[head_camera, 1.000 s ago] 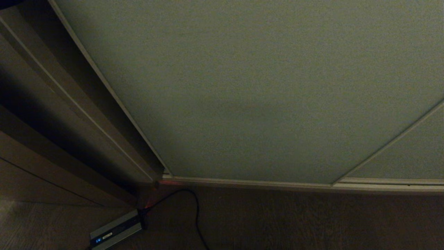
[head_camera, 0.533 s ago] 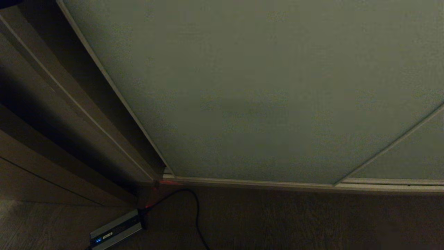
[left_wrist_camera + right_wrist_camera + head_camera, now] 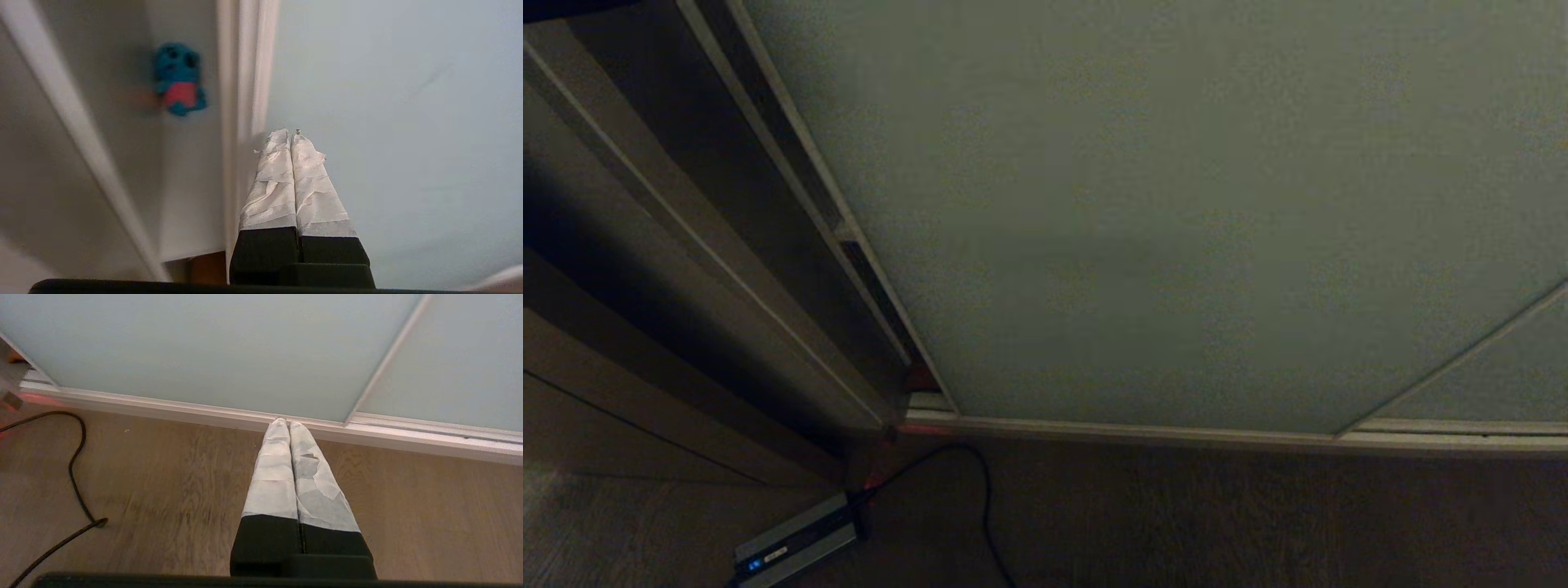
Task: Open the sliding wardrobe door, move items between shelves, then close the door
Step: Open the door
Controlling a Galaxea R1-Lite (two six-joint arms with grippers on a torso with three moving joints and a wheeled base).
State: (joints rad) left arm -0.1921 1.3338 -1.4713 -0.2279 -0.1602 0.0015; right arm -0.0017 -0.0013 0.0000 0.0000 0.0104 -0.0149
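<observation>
Across most of the head view stands the sliding wardrobe door, a big flat pale grey-green panel with a thin pale frame. Its bottom edge sits on the silver floor rail. Its left edge stands a little way off from the wardrobe's side wall, so a thin dark gap shows there. A second panel shows at the lower right corner of the view, behind the thin frame line.

Only a dark bit of the left arm shows in the head view, at the top left corner. In the left wrist view, the left gripper has its two taped fingers pressed tight together, with nothing between them. Its tips are right at the door's pale frame edge, on the panel side. I cannot tell if they touch it. Past the frame, inside the wardrobe, a small blue and pink soft toy is on a pale shelf board.

In the right wrist view, the right gripper is also squeezed shut and holds nothing. It hangs over the wood floor and points at the floor rail under the door.

Down on the dark floor by the lower left corner of the door lies a small silver-grey power brick with a tiny blue light. A black cable curls away from it.
</observation>
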